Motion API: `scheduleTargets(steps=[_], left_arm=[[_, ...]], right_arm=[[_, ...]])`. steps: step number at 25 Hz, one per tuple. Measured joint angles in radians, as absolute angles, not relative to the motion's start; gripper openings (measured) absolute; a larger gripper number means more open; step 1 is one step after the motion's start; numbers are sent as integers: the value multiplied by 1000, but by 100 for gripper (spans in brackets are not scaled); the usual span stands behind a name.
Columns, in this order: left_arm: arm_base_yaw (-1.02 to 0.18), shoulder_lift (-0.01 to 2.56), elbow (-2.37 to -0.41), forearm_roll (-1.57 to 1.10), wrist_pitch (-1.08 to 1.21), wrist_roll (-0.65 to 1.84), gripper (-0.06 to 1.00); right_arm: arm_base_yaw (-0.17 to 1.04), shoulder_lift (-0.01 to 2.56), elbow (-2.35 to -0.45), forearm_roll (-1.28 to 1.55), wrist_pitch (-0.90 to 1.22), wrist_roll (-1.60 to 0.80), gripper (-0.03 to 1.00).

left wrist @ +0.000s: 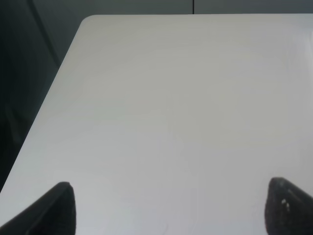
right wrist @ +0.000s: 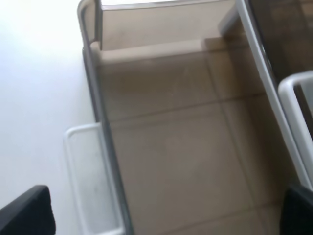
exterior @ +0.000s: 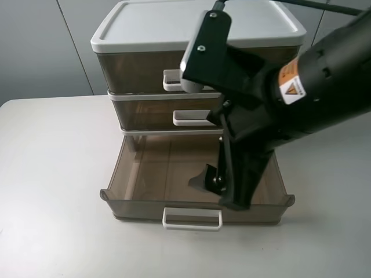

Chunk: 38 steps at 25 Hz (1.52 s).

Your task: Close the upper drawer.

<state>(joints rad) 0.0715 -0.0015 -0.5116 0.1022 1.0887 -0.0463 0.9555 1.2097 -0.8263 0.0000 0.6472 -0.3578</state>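
The upper drawer (exterior: pixel 148 113), shallow smoky-brown with a white loop handle (exterior: pixel 194 119), is the middle tier and looks pushed in, about flush with the unit. Its handle also shows at the edge of the right wrist view (right wrist: pixel 296 105). The lowest drawer (exterior: pixel 151 168) is pulled far out and holds nothing; its white handle (exterior: pixel 192 219) faces the front. My right gripper (exterior: pixel 226 188) hangs open over this open drawer, its fingertips (right wrist: pixel 27 213) wide apart and touching nothing. My left gripper (left wrist: pixel 171 210) is open over bare table, outside the high view.
The tall top drawer (exterior: pixel 130 69) sits under the white lid (exterior: pixel 156 23). The right arm (exterior: pixel 313 87) crosses in front of the unit's right side and hides part of it. The white table (exterior: pixel 52 174) extends to the left and front of the unit.
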Motion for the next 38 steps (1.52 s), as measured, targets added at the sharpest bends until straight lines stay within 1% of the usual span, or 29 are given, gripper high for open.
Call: scheduleTargets(steps=[7, 16, 19, 23, 27, 30, 38], left_arm=[[71, -1, -512, 102, 1089, -46, 74], [71, -1, -512, 102, 1089, -46, 74], [71, -1, -512, 102, 1089, -46, 74], [71, -1, -512, 102, 1089, -46, 74], [71, -1, -512, 102, 1089, -46, 74], [71, -1, -512, 102, 1089, -46, 74], [71, -1, -512, 102, 1089, -46, 74]], right_arm=[[956, 801, -717, 10, 860, -162, 70], [956, 324, -603, -38, 1108, 0, 70], [956, 198, -555, -40, 1135, 23, 70], [956, 57, -513, -36, 1106, 46, 70], [946, 3, -513, -49, 1096, 79, 70], [857, 0, -513, -58, 1096, 88, 70], [373, -2, -513, -62, 1096, 92, 70]])
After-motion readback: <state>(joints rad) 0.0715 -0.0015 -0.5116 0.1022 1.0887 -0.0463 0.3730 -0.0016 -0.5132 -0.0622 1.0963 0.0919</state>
